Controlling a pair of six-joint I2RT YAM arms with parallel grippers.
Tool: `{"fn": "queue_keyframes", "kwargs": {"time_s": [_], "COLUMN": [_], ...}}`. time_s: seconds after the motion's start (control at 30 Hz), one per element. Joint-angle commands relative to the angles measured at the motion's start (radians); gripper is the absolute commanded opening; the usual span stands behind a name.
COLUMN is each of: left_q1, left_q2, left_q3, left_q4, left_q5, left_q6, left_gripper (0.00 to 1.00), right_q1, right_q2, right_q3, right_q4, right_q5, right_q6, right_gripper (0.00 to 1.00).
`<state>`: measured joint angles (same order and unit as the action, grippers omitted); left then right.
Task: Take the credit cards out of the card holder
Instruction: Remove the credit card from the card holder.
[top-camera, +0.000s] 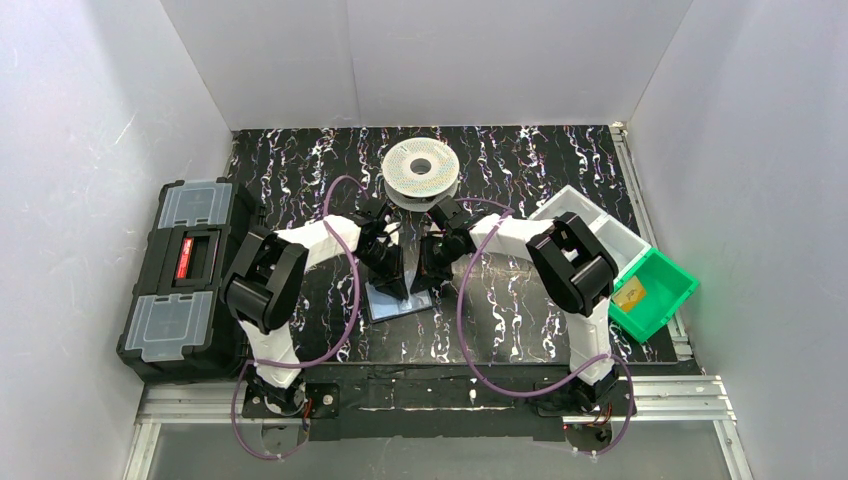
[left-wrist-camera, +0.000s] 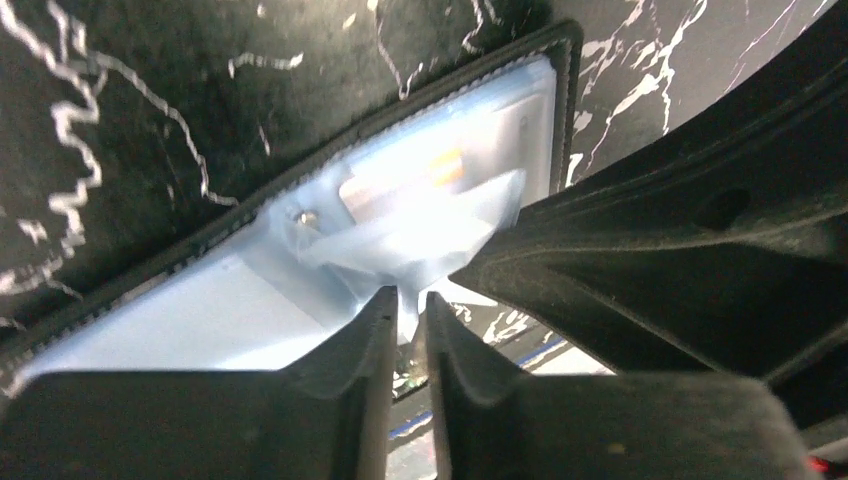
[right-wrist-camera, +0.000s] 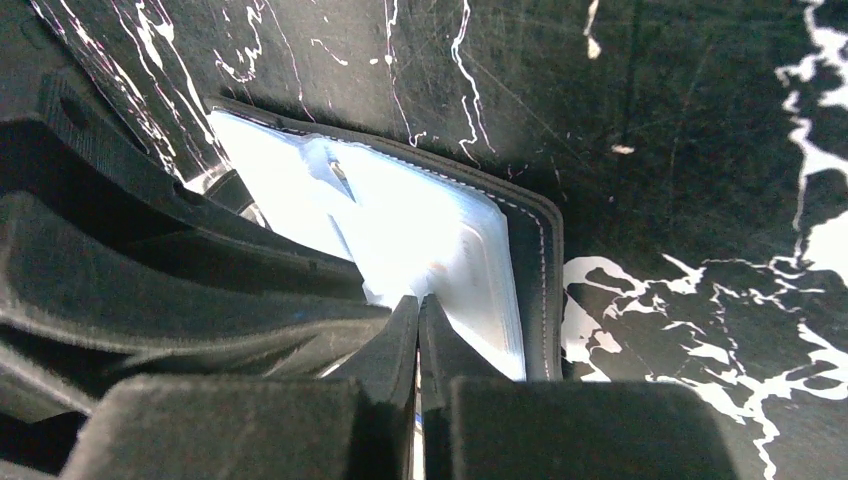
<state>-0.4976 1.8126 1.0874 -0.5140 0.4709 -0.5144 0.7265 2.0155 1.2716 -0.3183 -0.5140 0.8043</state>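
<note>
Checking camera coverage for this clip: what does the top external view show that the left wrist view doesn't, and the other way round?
Only the top external view: the black toolbox at the left, the spool at the far side and the green bin at the right. Only the left wrist view: an orange card edge inside a clear pocket, and the left gripper nearly closed on the holder's clear flap. Both: the card holder lying open on the marbled mat.

White-and-black arms (top-camera: 315, 240), purple cables (top-camera: 461, 300)
</note>
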Motion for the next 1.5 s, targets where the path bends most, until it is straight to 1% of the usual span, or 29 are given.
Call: {"fn": "queue_keyframes", "kwargs": {"time_s": [0.0,0.07,0.1,0.2,0.3,0.53,0.67,1.03,1.23,1.47], "left_q1": [-0.006,-0.006,-0.006,-0.003,0.001,0.023,0.034,0.066,0.077,0.080], "left_q2": [-0.096,-0.124,-0.137,-0.173,-0.195,-0.169,-0.164,-0.241,-0.305,-0.339], "left_q3": [0.034,0.049,0.056,0.068,0.064,0.025,0.020,0.038,0.036,0.034], "left_q4": [-0.110,-0.134,-0.150,-0.185,-0.207,-0.186,-0.176,-0.225,-0.255,-0.276], "left_q5": [-0.003,-0.025,-0.044,-0.084,-0.117,-0.166,-0.164,-0.155,-0.147,-0.134], "left_q6": [0.009,0.013,0.016,0.027,0.039,0.037,0.033,0.064,0.070,0.077], "left_gripper": [0.23,0.31,0.33,0.35,0.34,0.17,0.11,0.09,0.09,0.09], "right_q1": [-0.007,-0.021,-0.030,-0.060,-0.070,-0.067,-0.050,0.002,0.016,0.021], "right_q2": [-0.036,-0.067,-0.086,-0.146,-0.187,-0.175,-0.151,-0.046,0.008,0.080], "right_q3": [-0.005,-0.028,-0.041,-0.075,-0.072,-0.030,0.012,0.134,0.187,0.218], "right_q4": [-0.029,-0.036,-0.043,-0.065,-0.106,-0.145,-0.146,-0.113,-0.099,-0.057], "right_q5": [0.049,0.058,0.066,0.087,0.100,0.087,0.078,0.035,0.042,0.026], "right_q6": [-0.054,-0.072,-0.080,-0.114,-0.155,-0.171,-0.151,-0.045,-0.010,0.035], "right_gripper": [0.01,0.01,0.01,0.01,0.01,0.01,0.02,0.40,0.48,0.55]}}
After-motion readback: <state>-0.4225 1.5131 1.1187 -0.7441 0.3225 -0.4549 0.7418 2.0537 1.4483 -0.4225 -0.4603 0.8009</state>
